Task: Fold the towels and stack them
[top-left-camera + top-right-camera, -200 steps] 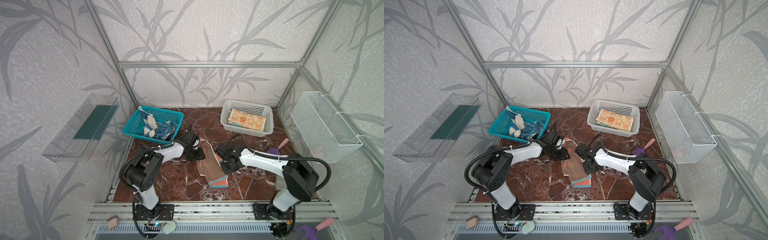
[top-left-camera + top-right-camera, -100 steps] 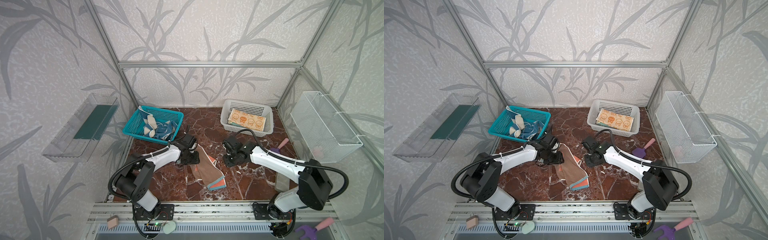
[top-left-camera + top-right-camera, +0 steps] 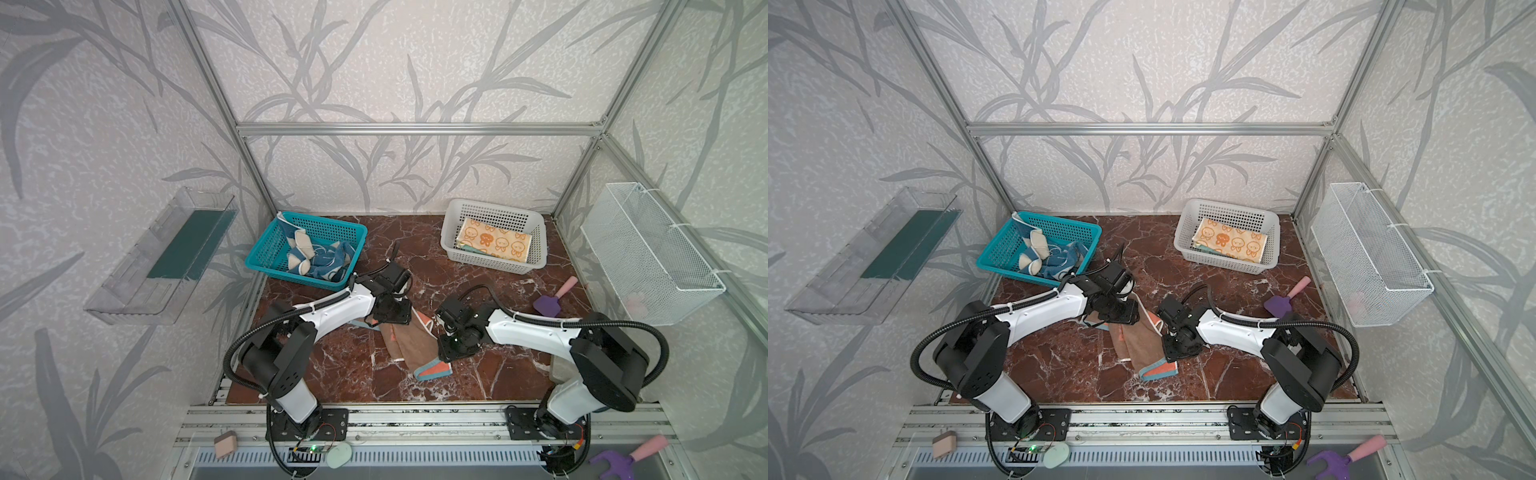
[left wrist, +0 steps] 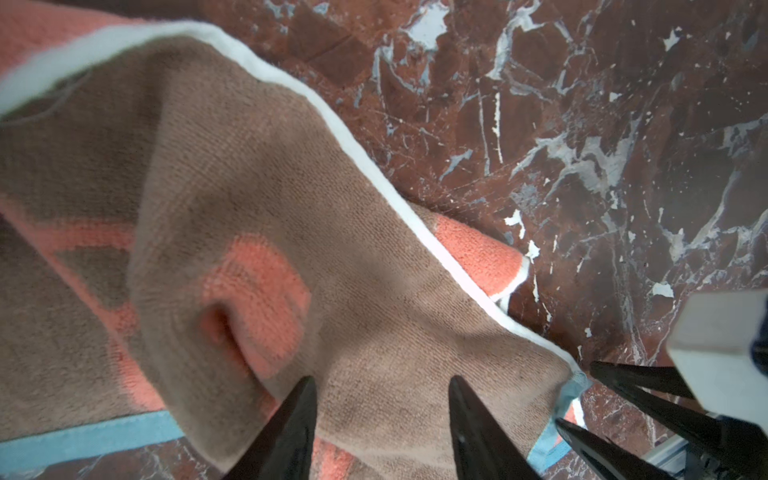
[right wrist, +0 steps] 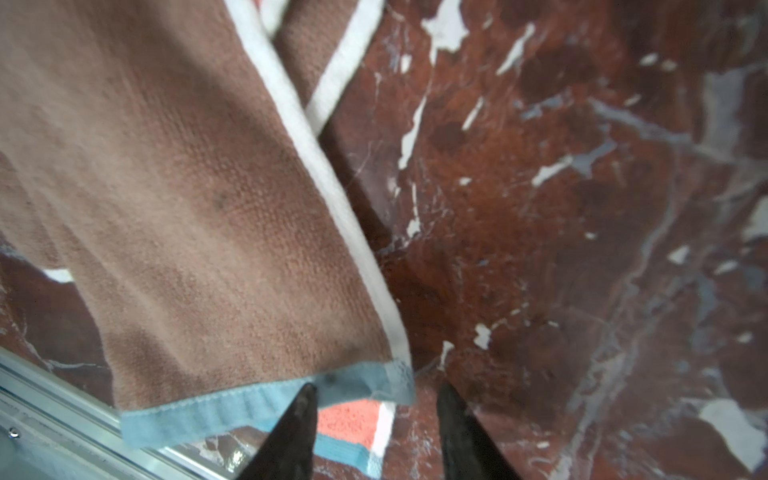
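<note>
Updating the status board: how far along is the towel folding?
Done: cream orange-figure towel lies folded in the white plastic basket. In hand: brown-and-coral towel on the marble table, part folded; left gripper and right gripper hover open at it, neither gripping. Left: finish and stack it, then the crumpled blue-and-cream towels in the teal plastic basket.

In both top views we look down from high at six o'clock toward twelve, seeing the whole table [image 3: 407, 237]. Our wrist cameras sit close over the brown towel [image 4: 291, 187], which all views share.
</note>
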Controlling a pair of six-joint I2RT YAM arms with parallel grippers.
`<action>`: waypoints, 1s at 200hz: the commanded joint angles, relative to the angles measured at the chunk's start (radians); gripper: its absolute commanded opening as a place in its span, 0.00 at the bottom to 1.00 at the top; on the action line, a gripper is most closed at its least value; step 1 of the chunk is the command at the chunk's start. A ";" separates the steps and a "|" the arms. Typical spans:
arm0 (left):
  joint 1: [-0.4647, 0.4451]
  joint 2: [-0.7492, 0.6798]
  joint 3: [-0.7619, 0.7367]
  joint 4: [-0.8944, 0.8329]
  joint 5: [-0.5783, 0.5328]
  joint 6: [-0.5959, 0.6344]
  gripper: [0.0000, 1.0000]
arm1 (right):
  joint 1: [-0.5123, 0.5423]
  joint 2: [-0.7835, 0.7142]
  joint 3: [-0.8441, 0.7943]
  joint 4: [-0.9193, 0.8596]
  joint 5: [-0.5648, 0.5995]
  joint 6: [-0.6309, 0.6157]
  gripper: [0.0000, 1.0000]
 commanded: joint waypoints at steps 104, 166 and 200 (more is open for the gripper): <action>-0.454 0.186 0.147 -0.001 -0.267 0.108 0.45 | -0.021 -0.588 -0.450 0.096 0.172 0.318 0.41; -0.457 0.280 0.148 0.071 -0.317 0.048 0.40 | -0.025 -0.604 -0.460 0.095 0.146 0.300 0.41; -0.457 0.265 0.150 0.056 -0.317 0.036 0.12 | -0.024 -0.549 -0.440 0.138 0.109 0.269 0.43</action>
